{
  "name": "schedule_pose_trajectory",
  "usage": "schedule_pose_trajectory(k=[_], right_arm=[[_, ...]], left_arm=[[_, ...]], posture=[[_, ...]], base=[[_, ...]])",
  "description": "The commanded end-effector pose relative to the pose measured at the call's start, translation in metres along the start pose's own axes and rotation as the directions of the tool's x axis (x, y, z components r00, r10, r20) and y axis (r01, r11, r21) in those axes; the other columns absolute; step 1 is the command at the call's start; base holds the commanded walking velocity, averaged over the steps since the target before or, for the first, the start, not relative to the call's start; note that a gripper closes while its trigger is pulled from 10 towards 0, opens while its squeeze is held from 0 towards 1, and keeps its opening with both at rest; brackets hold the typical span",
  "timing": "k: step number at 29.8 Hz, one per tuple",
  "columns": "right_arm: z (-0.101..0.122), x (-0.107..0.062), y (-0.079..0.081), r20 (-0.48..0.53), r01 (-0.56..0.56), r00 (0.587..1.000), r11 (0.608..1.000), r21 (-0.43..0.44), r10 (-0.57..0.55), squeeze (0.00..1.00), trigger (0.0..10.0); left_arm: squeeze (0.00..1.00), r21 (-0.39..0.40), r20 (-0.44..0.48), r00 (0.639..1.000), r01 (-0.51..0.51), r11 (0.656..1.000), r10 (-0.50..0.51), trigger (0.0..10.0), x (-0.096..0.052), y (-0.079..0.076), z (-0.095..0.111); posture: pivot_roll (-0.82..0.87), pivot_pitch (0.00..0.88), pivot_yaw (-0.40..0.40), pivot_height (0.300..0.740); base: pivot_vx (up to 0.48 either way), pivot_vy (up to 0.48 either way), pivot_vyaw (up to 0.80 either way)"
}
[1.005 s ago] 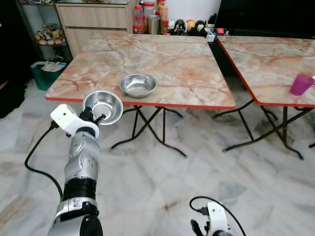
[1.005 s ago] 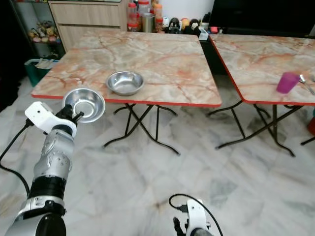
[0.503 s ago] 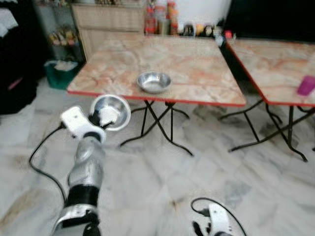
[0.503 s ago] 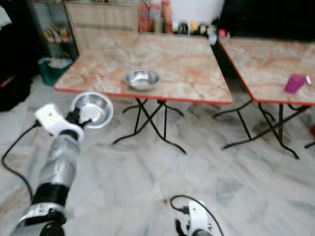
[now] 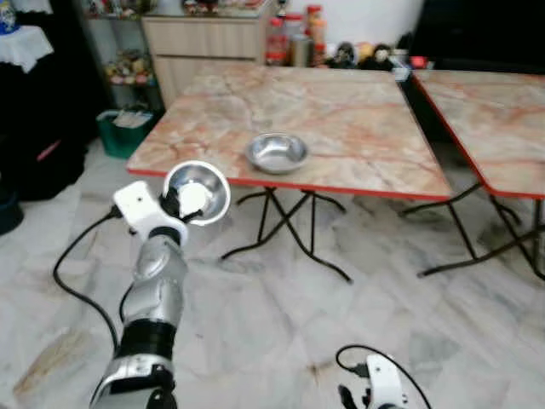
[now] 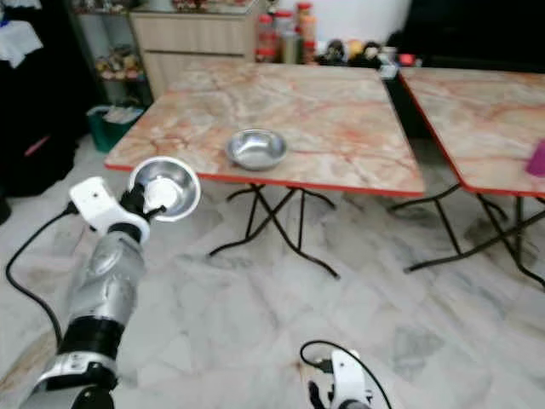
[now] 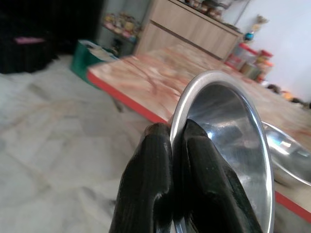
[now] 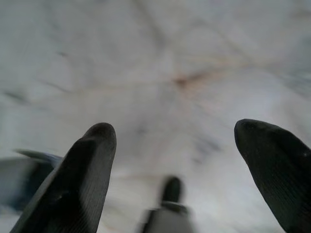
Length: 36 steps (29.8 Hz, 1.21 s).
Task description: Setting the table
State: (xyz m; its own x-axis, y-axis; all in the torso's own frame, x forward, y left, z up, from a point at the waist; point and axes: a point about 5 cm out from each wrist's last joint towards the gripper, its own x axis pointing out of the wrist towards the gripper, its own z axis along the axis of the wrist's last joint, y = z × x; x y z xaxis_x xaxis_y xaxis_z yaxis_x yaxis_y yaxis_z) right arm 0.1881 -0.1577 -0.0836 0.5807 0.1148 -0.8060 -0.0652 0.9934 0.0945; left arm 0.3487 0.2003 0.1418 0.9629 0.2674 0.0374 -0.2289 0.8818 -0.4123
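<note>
One shiny steel bowl (image 5: 197, 192) (tilted), rim pinched in left gripper (image 7: 172, 141) jaws; right gripper (image 8: 177, 145) jaws wide, empty.

Domestic interior, dining or living area of a home.

Evidence:
- Floor (image 5: 443, 315): polished pale marble-pattern tiles.
- Two folding worktops with orange marble-effect tops, red edging and black crossed legs: the near worktop (image 5: 341, 111) at 12 o'clock, the second worktop (image 5: 502, 119) at 2 o'clock.
- Wooden sideboard (image 5: 204, 47) against the far wall at 11 o'clock, with jars and bottles (image 5: 294, 38) just beside it.
- Shelf unit with small figurines (image 5: 128, 64) at 10 o'clock; a green bin (image 5: 128, 132) stands on the floor below it.
- Steel bowl (image 5: 277, 153) on the near worktop indicates household dining use.
</note>
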Motion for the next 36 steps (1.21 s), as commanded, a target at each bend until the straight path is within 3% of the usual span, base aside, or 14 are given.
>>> schedule_pose_trajectory(k=[1, 30, 36], right_arm=[[-0.003, -0.002, -0.009, -0.005, 0.028, 1.000, 1.000, 0.008, -0.028, 0.00, 10.0], [-0.003, -0.002, -0.011, -0.016, 0.035, 0.999, 0.999, -0.003, -0.035, 0.00, 10.0], [-0.003, -0.002, -0.010, -0.019, 0.030, 0.999, 1.000, -0.006, -0.030, 0.00, 10.0]], left_arm=[[0.00, 0.006, 0.033, 0.998, 0.051, 0.999, -0.051, 10.0, 0.001, -0.019, 0.005], [0.00, -0.005, 0.042, 0.997, 0.063, 0.998, -0.062, 10.0, 0.001, -0.022, 0.007], [0.00, -0.051, 0.009, 0.992, 0.126, 0.991, -0.125, 10.0, 0.000, -0.030, 0.005]], posture=[[0.06, 0.000, -0.005, 0.740], [0.07, 0.000, -0.011, 0.740], [0.07, 0.000, -0.010, 0.740]], base=[[0.480, 0.000, 0.00], [0.480, 0.000, -0.09], [0.425, 0.000, 0.00]])
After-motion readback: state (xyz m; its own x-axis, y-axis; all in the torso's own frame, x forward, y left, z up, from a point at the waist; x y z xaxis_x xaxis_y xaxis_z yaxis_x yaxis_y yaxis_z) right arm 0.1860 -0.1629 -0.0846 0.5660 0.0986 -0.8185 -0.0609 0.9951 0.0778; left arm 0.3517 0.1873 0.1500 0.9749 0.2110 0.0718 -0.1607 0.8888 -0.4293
